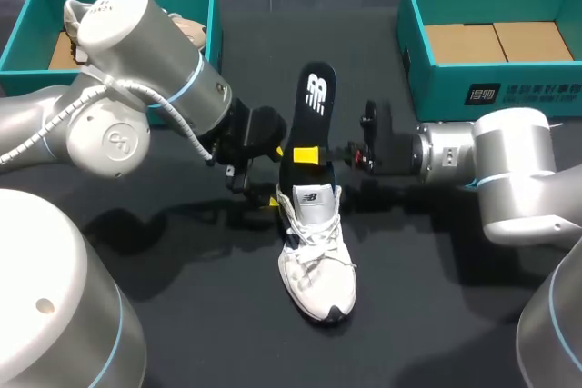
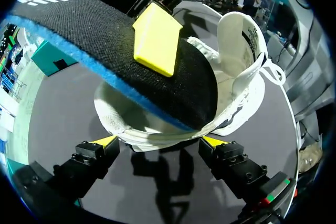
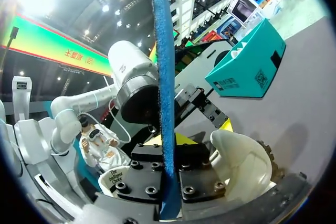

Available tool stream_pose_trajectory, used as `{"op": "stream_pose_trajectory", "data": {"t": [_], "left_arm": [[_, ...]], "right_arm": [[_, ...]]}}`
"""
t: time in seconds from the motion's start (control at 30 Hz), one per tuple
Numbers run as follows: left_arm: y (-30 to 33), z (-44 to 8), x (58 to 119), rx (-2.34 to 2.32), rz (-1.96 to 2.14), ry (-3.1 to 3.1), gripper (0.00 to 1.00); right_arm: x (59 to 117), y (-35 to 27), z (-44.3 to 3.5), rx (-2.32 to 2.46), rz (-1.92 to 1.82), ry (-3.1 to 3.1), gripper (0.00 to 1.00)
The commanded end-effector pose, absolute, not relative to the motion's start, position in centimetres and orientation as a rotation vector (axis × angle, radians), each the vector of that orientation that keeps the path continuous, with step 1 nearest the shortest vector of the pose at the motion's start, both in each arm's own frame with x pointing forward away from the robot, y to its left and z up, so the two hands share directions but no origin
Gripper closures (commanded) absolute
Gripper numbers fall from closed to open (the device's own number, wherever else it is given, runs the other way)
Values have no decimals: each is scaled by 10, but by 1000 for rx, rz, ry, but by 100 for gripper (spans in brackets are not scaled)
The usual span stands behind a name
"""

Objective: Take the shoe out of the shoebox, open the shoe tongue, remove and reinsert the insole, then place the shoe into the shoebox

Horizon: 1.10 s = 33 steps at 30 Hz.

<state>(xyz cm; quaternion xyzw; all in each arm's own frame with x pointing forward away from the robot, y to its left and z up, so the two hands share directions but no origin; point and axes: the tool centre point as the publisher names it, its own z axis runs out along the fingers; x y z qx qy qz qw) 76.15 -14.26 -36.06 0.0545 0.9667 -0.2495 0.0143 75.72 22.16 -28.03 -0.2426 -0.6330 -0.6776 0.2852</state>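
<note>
A white shoe (image 1: pixel 316 256) lies on the black table, toe toward the front edge. Its black insole (image 1: pixel 313 120) with a blue underside rises from the heel opening, tilted toward the far side. My right gripper (image 1: pixel 307 154) comes in from the right and is shut on the insole, one yellow fingertip (image 2: pixel 156 40) flat on its black face. In the right wrist view the insole's blue edge (image 3: pixel 163 93) stands clamped in that gripper (image 3: pixel 169 153). My left gripper (image 2: pixel 158 141) is open, with the shoe's heel (image 2: pixel 157 129) just beyond its fingertips. In the head view it (image 1: pixel 275 177) sits at the heel's left.
A teal shoebox (image 1: pixel 215 6) at the back left holds another shoe (image 1: pixel 186 29). A second teal shoebox (image 1: pixel 414 38) at the back right shows only its cardboard floor. Bare black table lies in front of the shoe.
</note>
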Motion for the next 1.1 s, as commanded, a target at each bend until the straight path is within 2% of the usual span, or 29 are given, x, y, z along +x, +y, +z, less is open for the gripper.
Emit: {"op": "stream_pose_trajectory", "data": {"t": [0.03,0.53,1.1], "left_arm": [[-143,-361,761,171,-777,3009,0],[-143,-361,761,171,-777,3009,0],[-143,-361,761,171,-777,3009,0]], "right_arm": [[764,226,-280,-614,-1821,-1698,100],[765,240,-281,-459,-1821,-1660,100],[728,227,-298,-579,-1855,-1605,100]]}}
